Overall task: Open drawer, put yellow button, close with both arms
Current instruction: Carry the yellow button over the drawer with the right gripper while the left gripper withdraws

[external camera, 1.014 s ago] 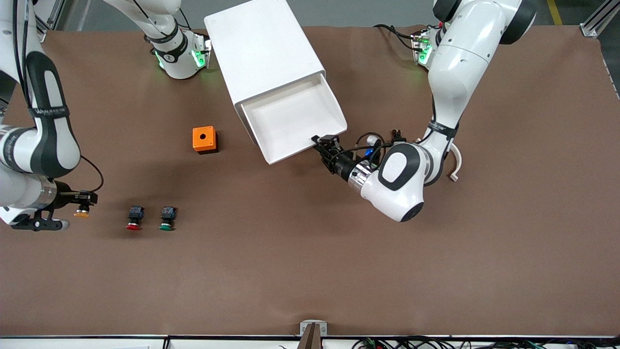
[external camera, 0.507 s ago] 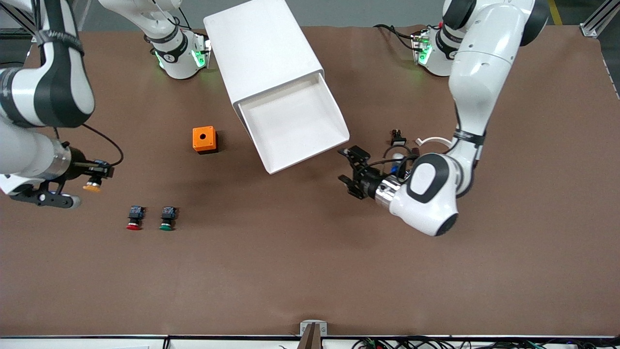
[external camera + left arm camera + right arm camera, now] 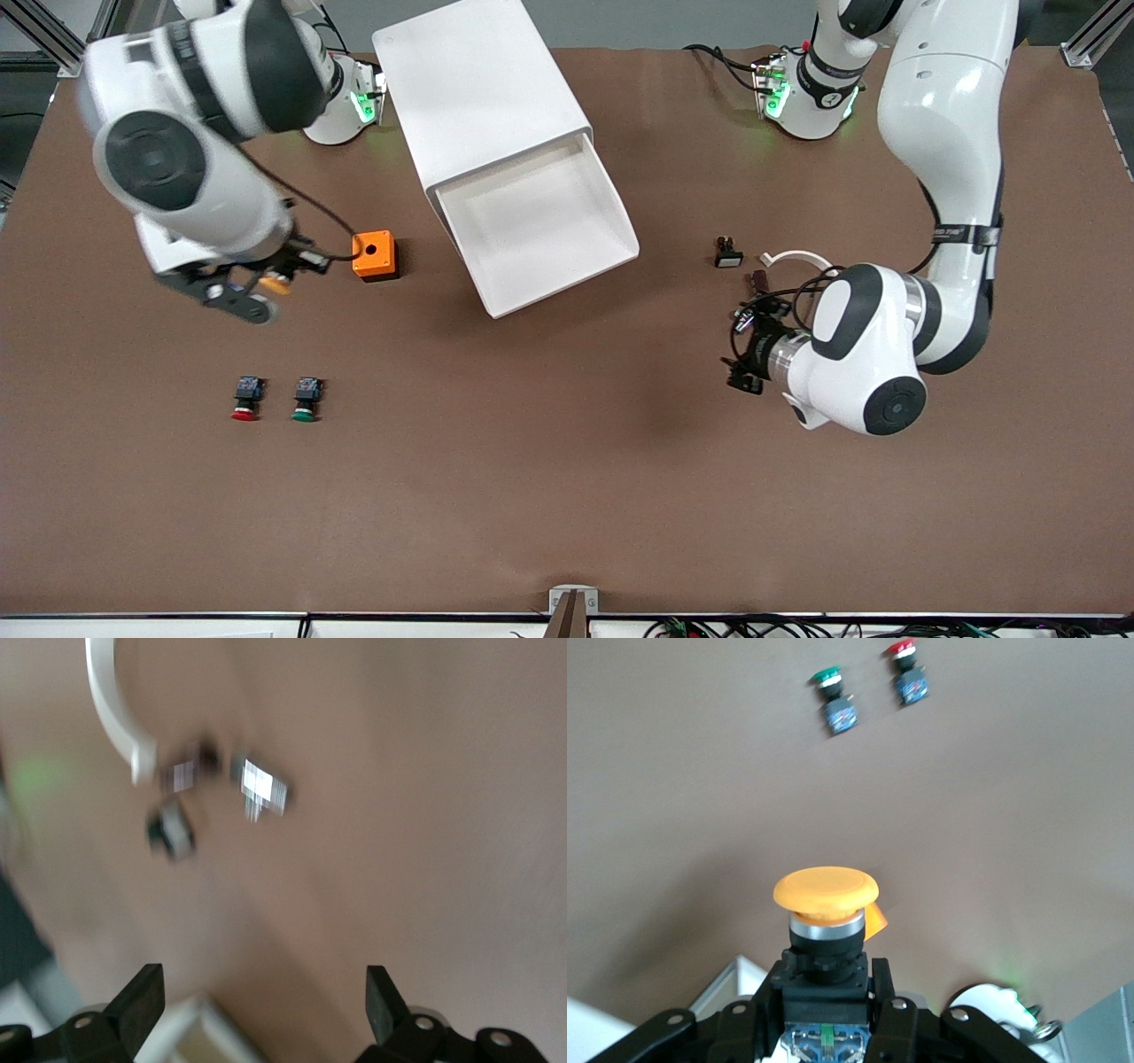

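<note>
I have the yellow button [image 3: 826, 893] clamped by its dark body in the right gripper [image 3: 275, 282], up in the air over the brown table [image 3: 567, 496] just beside the orange box [image 3: 373, 255], at about nine o'clock from it in the front view. In the right wrist view its long axis runs straight out from the fingers, cap end away from the wrist. The drawer [image 3: 538, 225] is pulled out of the white cabinet [image 3: 483, 97], its bare tray open toward the front camera. The red button [image 3: 245, 398] and green button [image 3: 306, 399] lie side by side at about six o'clock from the held one, caps toward the camera. My left gripper [image 3: 749, 350] hovers with fingers spread wide and nothing between them, over the table near small dark parts [image 3: 728, 253] and a white curved clip [image 3: 797, 258].
</note>
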`<state>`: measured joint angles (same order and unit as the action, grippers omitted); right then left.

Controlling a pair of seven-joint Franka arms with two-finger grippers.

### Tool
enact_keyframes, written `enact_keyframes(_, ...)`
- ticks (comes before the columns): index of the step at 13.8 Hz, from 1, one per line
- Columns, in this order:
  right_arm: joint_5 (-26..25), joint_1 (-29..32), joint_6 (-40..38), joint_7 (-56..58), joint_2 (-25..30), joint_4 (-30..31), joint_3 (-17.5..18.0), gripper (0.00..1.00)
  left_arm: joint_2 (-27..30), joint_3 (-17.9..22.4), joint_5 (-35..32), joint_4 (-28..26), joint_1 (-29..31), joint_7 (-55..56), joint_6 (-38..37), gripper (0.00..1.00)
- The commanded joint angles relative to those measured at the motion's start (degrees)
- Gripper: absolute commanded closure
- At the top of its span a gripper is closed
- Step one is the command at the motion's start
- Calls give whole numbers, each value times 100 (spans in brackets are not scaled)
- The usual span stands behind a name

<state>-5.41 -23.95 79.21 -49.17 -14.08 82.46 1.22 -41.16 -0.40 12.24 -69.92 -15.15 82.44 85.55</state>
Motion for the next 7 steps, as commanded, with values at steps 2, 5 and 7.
enact_keyframes(2,688,-654,233,-1504,-104,-291,-86,91,65,337,-1187,-56,91,-1438,382,0)
enact_keyframes(5,1024,-918,752,-2516,-139,-283,-86,90,-76,409,-1215,-118,301,-1905,699,0)
enact_keyframes(7,1392,-1067,1103,-3175,-200,-266,-86,90,-155,400,-1215,-118,337,-2326,796,0)
